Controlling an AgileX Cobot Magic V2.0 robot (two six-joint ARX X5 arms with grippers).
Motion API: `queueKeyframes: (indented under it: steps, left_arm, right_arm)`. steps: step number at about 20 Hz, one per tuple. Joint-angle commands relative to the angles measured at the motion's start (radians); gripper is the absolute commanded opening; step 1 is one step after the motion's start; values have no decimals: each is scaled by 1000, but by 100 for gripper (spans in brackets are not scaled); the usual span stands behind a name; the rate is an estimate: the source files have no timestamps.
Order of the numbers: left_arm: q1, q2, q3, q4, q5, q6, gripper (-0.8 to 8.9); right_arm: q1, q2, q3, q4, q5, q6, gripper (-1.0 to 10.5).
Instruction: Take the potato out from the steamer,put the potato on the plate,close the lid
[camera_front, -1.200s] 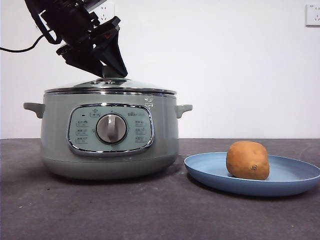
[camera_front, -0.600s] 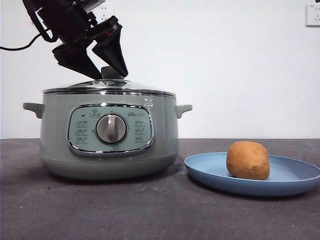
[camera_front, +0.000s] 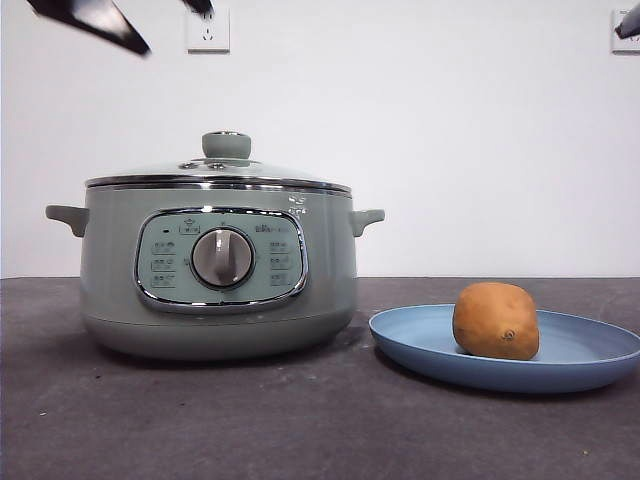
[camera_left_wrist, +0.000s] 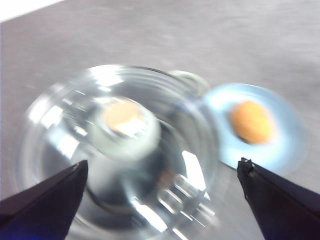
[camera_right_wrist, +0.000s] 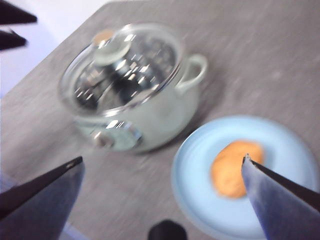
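Left gripper (camera_left_wrist: 160, 172) hangs wide open above the glass, chrome-rimmed lid (camera_front: 219, 172) seated on the sage-green steamer (camera_front: 218, 270), brown potato (camera_front: 496, 320) on the blue plate (camera_front: 590, 362) at three o'clock, right gripper (camera_right_wrist: 162, 170) open: apparently only retreat remains.

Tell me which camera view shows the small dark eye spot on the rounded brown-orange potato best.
The front view: the rounded brown-orange potato is sharp there, and the spot faces the camera. Both wrist views show the potato from above only as an orange blur, with no spot visible.
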Motion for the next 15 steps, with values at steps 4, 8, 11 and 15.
queueKeyframes:
  steps: [4,8,11,15]
  left_arm:
    - [0,-157,-1,-252,92,-11,408]
    - [0,-197,-1,-396,117,-10,-24]
    - [0,-197,-1,-426,115,-5,-9]
    - [0,-197,-1,-424,116,-6,-9]
  right_arm:
    - [2,-2,-6,-117,-150,58,572]
    - [2,-2,-6,-162,-176,60,81]
    - [2,-2,-6,-167,-176,60,-8]
    - [2,-2,-6,-169,-173,60,-5]
